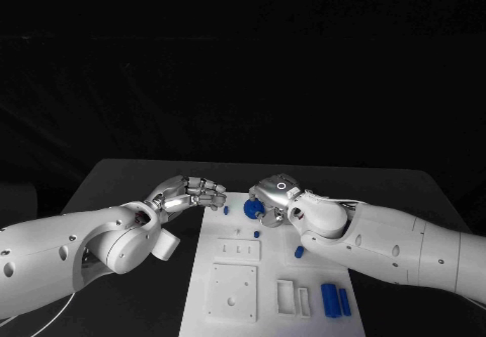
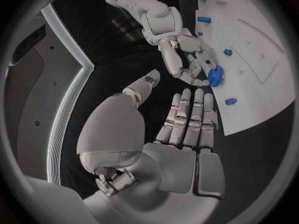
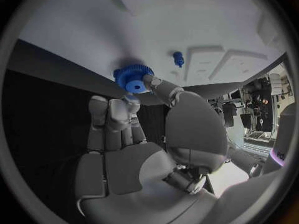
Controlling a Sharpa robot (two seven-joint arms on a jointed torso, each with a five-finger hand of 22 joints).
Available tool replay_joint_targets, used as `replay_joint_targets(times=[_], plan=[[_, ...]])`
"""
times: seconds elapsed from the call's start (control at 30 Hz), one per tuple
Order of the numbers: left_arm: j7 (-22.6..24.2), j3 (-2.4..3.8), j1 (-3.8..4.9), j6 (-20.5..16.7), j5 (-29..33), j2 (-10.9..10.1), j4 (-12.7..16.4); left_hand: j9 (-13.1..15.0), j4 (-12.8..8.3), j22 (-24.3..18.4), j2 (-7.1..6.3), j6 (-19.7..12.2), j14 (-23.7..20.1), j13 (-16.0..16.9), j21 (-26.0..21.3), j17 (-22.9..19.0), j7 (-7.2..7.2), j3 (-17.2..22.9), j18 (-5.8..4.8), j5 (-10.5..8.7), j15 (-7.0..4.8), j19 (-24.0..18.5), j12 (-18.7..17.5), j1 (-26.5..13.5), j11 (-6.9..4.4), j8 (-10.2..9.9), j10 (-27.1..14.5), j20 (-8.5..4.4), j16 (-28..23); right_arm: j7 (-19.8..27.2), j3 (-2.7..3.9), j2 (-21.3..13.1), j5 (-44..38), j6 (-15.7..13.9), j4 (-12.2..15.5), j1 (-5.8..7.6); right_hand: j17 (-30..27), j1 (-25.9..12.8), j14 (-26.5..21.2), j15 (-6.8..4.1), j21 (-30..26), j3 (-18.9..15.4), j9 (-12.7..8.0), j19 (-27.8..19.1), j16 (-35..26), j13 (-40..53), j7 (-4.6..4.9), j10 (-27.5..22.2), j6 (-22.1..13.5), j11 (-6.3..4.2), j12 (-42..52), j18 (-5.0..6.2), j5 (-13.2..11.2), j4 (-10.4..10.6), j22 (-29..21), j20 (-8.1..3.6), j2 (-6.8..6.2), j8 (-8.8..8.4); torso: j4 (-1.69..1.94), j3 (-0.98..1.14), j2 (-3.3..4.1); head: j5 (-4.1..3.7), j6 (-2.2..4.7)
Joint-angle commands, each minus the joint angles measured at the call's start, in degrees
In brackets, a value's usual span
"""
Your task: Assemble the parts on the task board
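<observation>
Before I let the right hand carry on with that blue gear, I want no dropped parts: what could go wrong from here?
1. The right hand holds the blue gear only at its fingertips, right at the task board edge; a slip could drop it onto the black table.
2. A small blue peg stands close by the gear; the fingers might knock it.
3. The left hand hovers empty near the board's far corner, close to the right hand, so they might collide.

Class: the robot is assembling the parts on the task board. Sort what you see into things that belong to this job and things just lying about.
Belonging to the job:
task board
blue gear pinched by the right hand
blue pegs
small blue peg

Lying about:
nothing but the black table; the left hand holds nothing.
</observation>
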Motion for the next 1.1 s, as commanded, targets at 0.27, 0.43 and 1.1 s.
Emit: replay_joint_targets(times=[0.27,0.43,1.1], plan=[[0.49,0.05,0.18,-0.13,0.24,0.24,0.13,-0.10,-0.32,-0.07,0.40,0.39,0.44,-0.06,-0.27,-0.09,0.10,0.05,0.56,0.22,0.03,0.51,-0.37,-0.09,-0.04,0.02,0.25,-0.04,0.15,0.90,-0.58,0.73,0.51,1.88,-0.59,-0.92,0.06,-0.19,-0.03,-0.16,-0.21,-0.24,-0.03,0.13,-0.40,-0.11,1.11,0.00,3.24,0.25,-0.40,2.41,-0.40,-0.18,0.09,-0.04,-0.33,0.20,-0.20,0.04,-0.05,0.19,-0.30],[0.47,0.05,0.18,-0.16,0.24,0.18,0.05,-0.11,-0.33,-0.07,0.41,0.39,0.44,-0.06,-0.28,-0.09,0.09,0.04,0.55,0.20,0.02,0.52,-0.37,-0.10,-0.04,0.02,0.26,-0.05,0.15,1.02,-0.69,0.53,0.63,2.18,-0.18,-0.96,0.06,-0.30,-0.03,-0.12,-0.23,-0.40,-0.04,0.12,-0.44,-0.11,1.15,-0.01,3.18,0.29,-0.41,2.42,-0.41,-0.24,0.11,-0.01,-0.35,0.14,-0.12,0.04,-0.08,0.16,-0.34],[0.43,0.05,0.18,-0.24,0.24,0.11,0.09,-0.13,-0.37,-0.08,0.40,0.39,0.45,-0.07,-0.30,-0.12,0.10,0.04,0.54,0.18,0.02,0.54,-0.40,-0.11,0.03,-0.01,0.26,-0.06,0.15,0.71,-0.78,0.17,1.94,0.59,-0.58,-0.97,0.12,-1.04,-0.17,0.72,-0.71,-2.44,-0.89,-0.20,-0.88,-0.16,2.19,-0.50,-0.55,1.24,-0.67,2.42,-0.60,-1.85,0.26,0.10,-0.45,-2.06,-0.09,0.07,-0.06,-0.02,-0.13]])
